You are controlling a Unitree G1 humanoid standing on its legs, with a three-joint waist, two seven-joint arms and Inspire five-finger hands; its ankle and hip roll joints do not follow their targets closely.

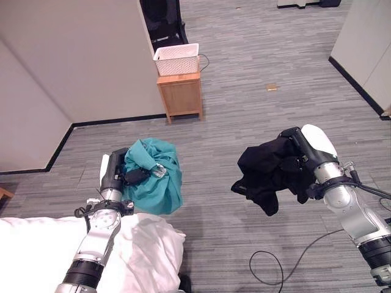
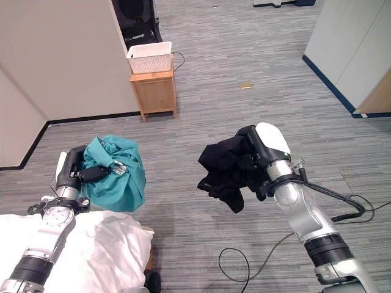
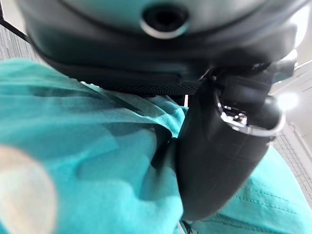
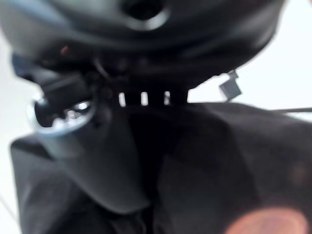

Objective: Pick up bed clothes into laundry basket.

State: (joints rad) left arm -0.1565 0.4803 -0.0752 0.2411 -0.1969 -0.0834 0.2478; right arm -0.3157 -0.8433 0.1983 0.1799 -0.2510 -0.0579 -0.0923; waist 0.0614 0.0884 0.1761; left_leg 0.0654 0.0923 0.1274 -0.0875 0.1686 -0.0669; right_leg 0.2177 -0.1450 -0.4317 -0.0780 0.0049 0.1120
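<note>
My left hand [image 1: 127, 172] is shut on a bunched teal garment [image 1: 160, 183] that hangs off it above the grey floor; the thumb [image 3: 214, 161] presses into the teal cloth [image 3: 87, 165]. My right hand [image 1: 297, 160] is shut on a black garment [image 1: 263, 174] that dangles in folds to its left, well off the floor; black cloth [image 4: 229, 165] lies under the thumb [image 4: 97, 161]. A white laundry basket [image 1: 178, 59] stands on a small wooden cabinet [image 1: 181, 96] by the wall, far ahead of both hands.
A white bed cover [image 1: 134, 250] lies under my left forearm at the lower left. A white wall [image 1: 79, 55] with a black skirting runs along the left. Another wall [image 1: 366, 43] stands at the far right. Grey carpet [image 1: 244, 79] stretches between me and the basket.
</note>
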